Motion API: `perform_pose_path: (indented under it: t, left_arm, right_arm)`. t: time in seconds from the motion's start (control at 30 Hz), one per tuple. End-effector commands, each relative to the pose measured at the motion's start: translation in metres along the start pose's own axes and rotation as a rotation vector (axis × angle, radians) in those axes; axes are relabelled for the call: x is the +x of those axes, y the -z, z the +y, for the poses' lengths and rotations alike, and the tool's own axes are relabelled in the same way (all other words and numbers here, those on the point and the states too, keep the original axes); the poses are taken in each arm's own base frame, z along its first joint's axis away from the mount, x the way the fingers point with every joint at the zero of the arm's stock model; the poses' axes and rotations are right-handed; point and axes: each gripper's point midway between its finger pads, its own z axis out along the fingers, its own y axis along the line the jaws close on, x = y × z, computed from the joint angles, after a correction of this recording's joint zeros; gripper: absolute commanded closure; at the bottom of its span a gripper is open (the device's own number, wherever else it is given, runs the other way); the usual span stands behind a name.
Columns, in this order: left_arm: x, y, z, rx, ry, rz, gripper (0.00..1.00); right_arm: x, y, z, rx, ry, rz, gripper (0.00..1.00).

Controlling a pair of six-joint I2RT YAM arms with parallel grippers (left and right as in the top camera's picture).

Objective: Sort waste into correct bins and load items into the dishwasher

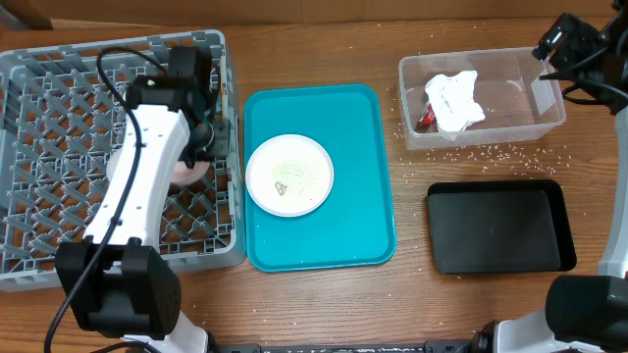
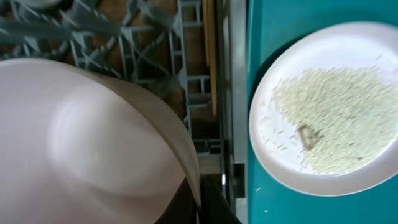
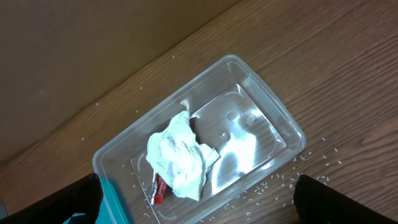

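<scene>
With my left claw (image 2: 200,208) pinching the white bowl (image 2: 93,143) by its rim, I should carry it left and stand it on edge in the rack (image 2: 152,43) beneath me.

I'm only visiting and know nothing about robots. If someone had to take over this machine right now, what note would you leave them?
Left gripper: shut on the white bowl, held over the right side of the grey dish rack.
Right gripper: open and empty, above the clear tub.
Done: the napkin and red wrapper are in the clear tub.
Left: set the bowl in the rack. The white plate, with rice on it, sits on the teal tray. Loose grains lie on the table around the tub. The black tray looks empty.
</scene>
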Motion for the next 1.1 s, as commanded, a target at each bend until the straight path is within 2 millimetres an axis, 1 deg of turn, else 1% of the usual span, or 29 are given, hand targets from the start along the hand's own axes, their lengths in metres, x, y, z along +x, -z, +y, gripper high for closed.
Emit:
perform_pose_path:
  t: [0.0, 0.13, 0.23, 0.27, 0.3, 0.37, 0.5, 0.57, 0.63, 0.67, 0.73, 0.77, 0.87, 0.97, 1.07]
  left_arm:
    - [-0.022, 0.033, -0.005, 0.056, 0.034, -0.094, 0.96]
    - [-0.042, 0.059, 0.002, 0.159, 0.056, -0.171, 0.96]
    - [-0.062, 0.075, 0.009, 0.342, 0.066, -0.259, 0.96]
    - [-0.068, 0.080, 0.014, 0.405, 0.075, -0.290, 0.96]
    - [-0.072, 0.083, 0.021, 0.460, 0.094, -0.314, 0.96]
    - [-0.078, 0.091, 0.046, 0.558, 0.149, -0.363, 0.96]
    - [-0.081, 0.110, 0.090, 0.709, 0.199, -0.476, 0.96]
    - [-0.081, 0.123, 0.105, 0.816, 0.189, -0.548, 0.96]
    - [-0.079, 0.136, 0.113, 0.942, 0.131, -0.634, 0.96]
    - [-0.079, 0.140, 0.116, 0.992, 0.115, -0.665, 0.96]
    - [-0.079, 0.137, 0.127, 1.064, 0.125, -0.695, 0.96]
    - [-0.081, 0.130, 0.133, 1.088, 0.135, -0.701, 0.96]
    - [-0.085, 0.110, 0.143, 1.147, 0.163, -0.700, 0.96]
    - [-0.093, 0.089, 0.158, 1.210, 0.166, -0.741, 0.96]
    - [-0.096, 0.074, 0.175, 1.276, 0.177, -0.787, 0.96]
  right_arm:
    - [-0.009, 0.010, 0.003, -0.008, -0.003, -0.036, 0.00]
    - [-0.009, 0.010, 0.003, -0.008, -0.003, -0.036, 0.00]
    - [-0.009, 0.010, 0.003, -0.008, -0.003, -0.036, 0.00]
    - [-0.009, 0.010, 0.003, -0.008, -0.003, -0.036, 0.00]
    - [-0.009, 0.010, 0.003, -0.008, -0.003, -0.036, 0.00]
    - [-0.009, 0.010, 0.003, -0.008, -0.003, -0.036, 0.00]
    - [-0.009, 0.010, 0.003, -0.008, -0.003, -0.036, 0.00]
    - [-0.009, 0.010, 0.003, -0.008, -0.003, -0.036, 0.00]
    - [-0.009, 0.010, 0.003, -0.008, -0.004, -0.036, 0.00]
    - [-0.009, 0.010, 0.003, -0.008, -0.003, -0.036, 0.00]
    - [-0.009, 0.010, 0.003, -0.008, -0.003, -0.036, 0.00]
    - [-0.009, 0.010, 0.003, -0.008, -0.003, -0.036, 0.00]
    - [-0.009, 0.010, 0.003, -0.008, -0.003, -0.036, 0.00]
    - [-0.009, 0.010, 0.003, -0.008, -0.003, -0.036, 0.00]
    - [-0.009, 0.010, 0.003, -0.008, -0.003, -0.036, 0.00]
